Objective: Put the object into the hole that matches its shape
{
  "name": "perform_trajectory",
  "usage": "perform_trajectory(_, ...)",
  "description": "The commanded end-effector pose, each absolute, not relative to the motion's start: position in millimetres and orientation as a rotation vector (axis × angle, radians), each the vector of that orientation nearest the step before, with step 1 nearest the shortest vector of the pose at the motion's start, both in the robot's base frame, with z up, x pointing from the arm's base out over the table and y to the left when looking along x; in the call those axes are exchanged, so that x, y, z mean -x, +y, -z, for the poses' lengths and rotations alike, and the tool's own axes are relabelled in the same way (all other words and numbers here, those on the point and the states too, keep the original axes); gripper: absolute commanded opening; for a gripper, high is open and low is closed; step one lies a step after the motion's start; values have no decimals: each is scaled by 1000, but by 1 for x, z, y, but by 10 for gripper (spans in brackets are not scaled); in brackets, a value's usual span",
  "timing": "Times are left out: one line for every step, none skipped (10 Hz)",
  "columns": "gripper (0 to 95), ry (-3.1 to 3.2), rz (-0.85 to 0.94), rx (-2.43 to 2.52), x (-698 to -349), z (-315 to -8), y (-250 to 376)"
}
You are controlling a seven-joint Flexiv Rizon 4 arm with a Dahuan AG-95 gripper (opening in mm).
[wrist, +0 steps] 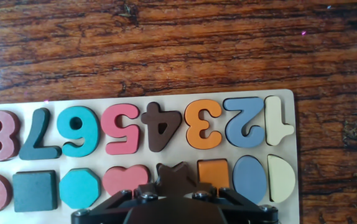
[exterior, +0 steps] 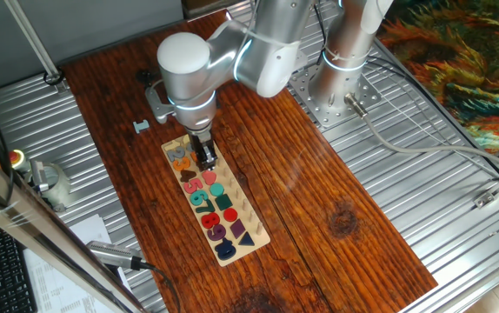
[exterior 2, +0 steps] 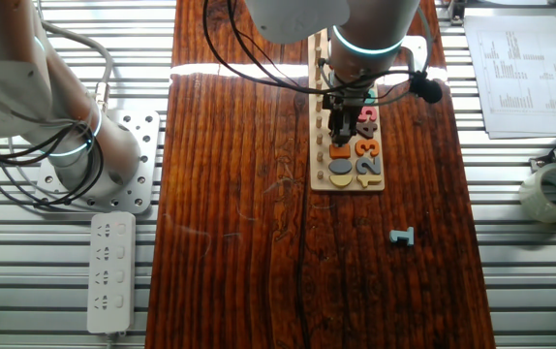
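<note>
Pincer (wrist: 177, 198) grips the star piece (wrist: 177, 176) over the puzzle board (wrist: 287, 127), at six o'clock from the brown 4 (wrist: 161, 126), between heart (wrist: 125, 180) and orange square (wrist: 214, 173).

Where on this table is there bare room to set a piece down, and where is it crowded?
Bare wood lies between the puzzle board and the small blue piece, and across the whole side of the table toward the arm's base. The board itself is crowded with numbers and shapes, and the hand hangs over it.

Table (exterior 2: 239, 194) beside board (exterior 2: 348, 184) free.
</note>
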State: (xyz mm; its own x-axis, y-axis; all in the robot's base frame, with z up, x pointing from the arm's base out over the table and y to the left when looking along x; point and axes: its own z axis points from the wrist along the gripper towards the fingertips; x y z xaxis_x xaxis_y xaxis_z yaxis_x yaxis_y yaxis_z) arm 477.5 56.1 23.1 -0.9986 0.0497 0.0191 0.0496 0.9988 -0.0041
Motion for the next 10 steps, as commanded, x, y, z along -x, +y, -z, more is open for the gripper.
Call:
perform_trajectory(0, -3123, -7, 83, -478, -22, 56)
perform_trajectory(0, -3124, -3, 86, -478, -22, 56)
perform_trajectory(0, -3124, 0, 92, -478, -22, 57)
perform_trajectory(0, -3124, -2, 91, -478, -22, 57)
perform_trajectory(0, -3124, -3, 90, -478, -22, 57)
perform_trajectory(0, -3124, -2, 92, -478, -22, 57)
perform_trajectory(0, -3124, -1, 93, -478, -22, 58)
perform_trajectory(0, -3124, -3, 93, -477, -21, 60)
perform_trajectory(0, -3124, -7, 93, -477, -21, 60)
perform_trajectory(0, -3124, -16, 90, -476, -21, 60)
